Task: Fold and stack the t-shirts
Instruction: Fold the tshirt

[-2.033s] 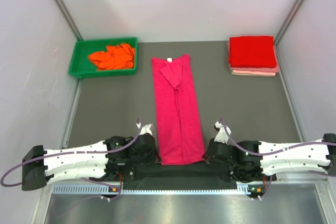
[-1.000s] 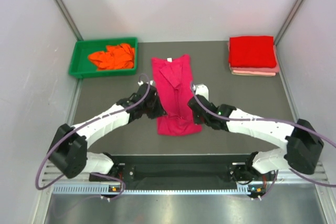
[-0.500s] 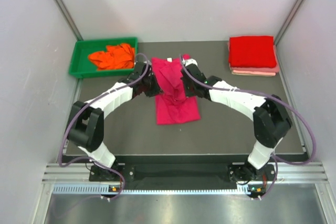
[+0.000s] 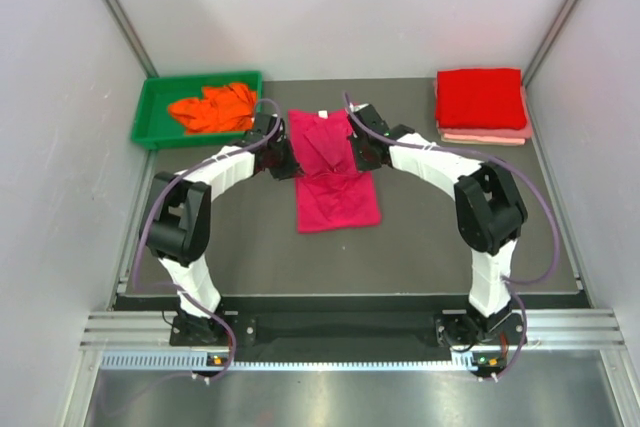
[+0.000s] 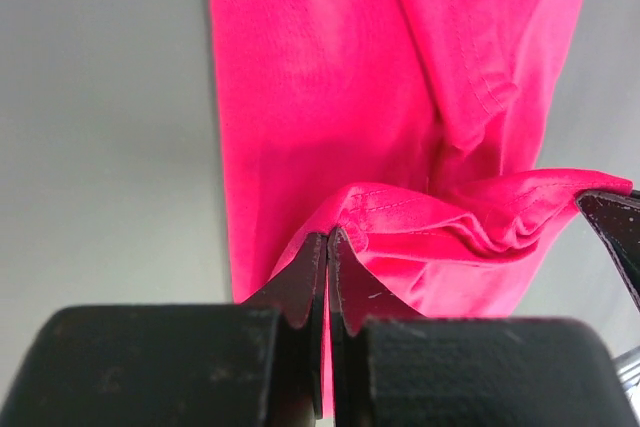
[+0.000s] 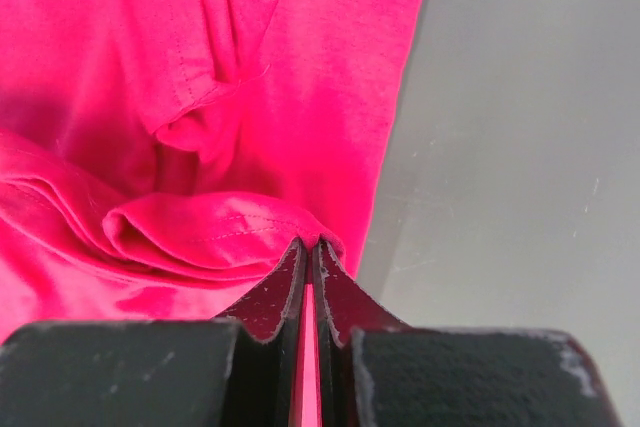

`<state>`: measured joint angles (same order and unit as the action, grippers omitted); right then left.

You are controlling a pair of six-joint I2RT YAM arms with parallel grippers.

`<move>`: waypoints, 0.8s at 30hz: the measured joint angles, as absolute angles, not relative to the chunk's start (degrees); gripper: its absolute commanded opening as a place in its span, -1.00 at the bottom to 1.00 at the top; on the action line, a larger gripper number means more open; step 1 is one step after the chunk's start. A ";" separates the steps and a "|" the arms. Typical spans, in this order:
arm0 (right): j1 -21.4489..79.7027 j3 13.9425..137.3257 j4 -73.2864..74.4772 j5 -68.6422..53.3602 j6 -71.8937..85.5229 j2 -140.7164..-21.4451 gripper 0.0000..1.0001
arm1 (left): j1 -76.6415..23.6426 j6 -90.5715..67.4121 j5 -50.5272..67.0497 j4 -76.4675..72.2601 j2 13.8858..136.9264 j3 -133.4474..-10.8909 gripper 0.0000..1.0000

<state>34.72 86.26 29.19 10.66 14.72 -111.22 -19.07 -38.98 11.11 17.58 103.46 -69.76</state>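
The magenta-pink t-shirt [image 4: 335, 182] lies on the grey mat, folded into a long strip with its near end doubled over toward the collar. My left gripper [image 4: 283, 159] is shut on the left corner of that hem [image 5: 400, 222]. My right gripper [image 4: 357, 154] is shut on the right corner of the hem [image 6: 215, 232]. Both hold the hem over the shirt's upper half. A bright red t-shirt [image 4: 480, 97] lies folded on a pale pink t-shirt [image 4: 487, 135] at the far right. An orange t-shirt [image 4: 213, 107] lies crumpled in the tray.
The green plastic tray [image 4: 150, 117] stands at the far left corner of the mat. White walls close in left, right and behind. The arm bases and a metal rail [image 4: 340, 357] run along the near edge.
Both grippers have carried the shirt's near hem away from the bases toward the collar, doubling the strip over. The shirt's visible length has shrunk by about half.
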 measured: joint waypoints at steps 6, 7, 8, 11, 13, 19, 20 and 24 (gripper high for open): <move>34.24 88.55 29.76 9.98 13.63 -113.65 -1.00 | -18.20 -38.96 11.11 17.54 105.91 -71.59 -1.00; 34.20 88.68 29.69 9.98 13.50 -113.78 -1.00 | -18.04 -38.96 11.14 17.56 106.24 -71.61 -1.00; 34.17 88.77 29.78 9.96 13.45 -113.80 -1.00 | -17.89 -38.96 11.11 17.61 106.45 -71.61 -1.00; 33.91 89.43 30.09 9.89 13.17 -113.91 -1.00 | -17.47 -38.96 11.14 17.61 106.83 -71.64 -1.00; 33.69 90.19 30.17 9.89 13.02 -114.10 -1.00 | -17.21 -38.96 11.14 17.63 107.33 -72.12 -1.00; 33.08 93.97 30.55 9.78 12.82 -116.27 -0.88 | -16.78 -38.76 11.00 18.06 109.40 -74.26 -0.79; 33.01 94.59 30.55 9.80 12.69 -116.90 -0.80 | -16.75 -38.72 10.81 18.24 109.91 -74.83 -0.73; 32.62 96.12 31.92 9.82 12.21 -118.83 -0.51 | -16.60 -38.26 9.89 19.25 111.04 -76.95 -0.57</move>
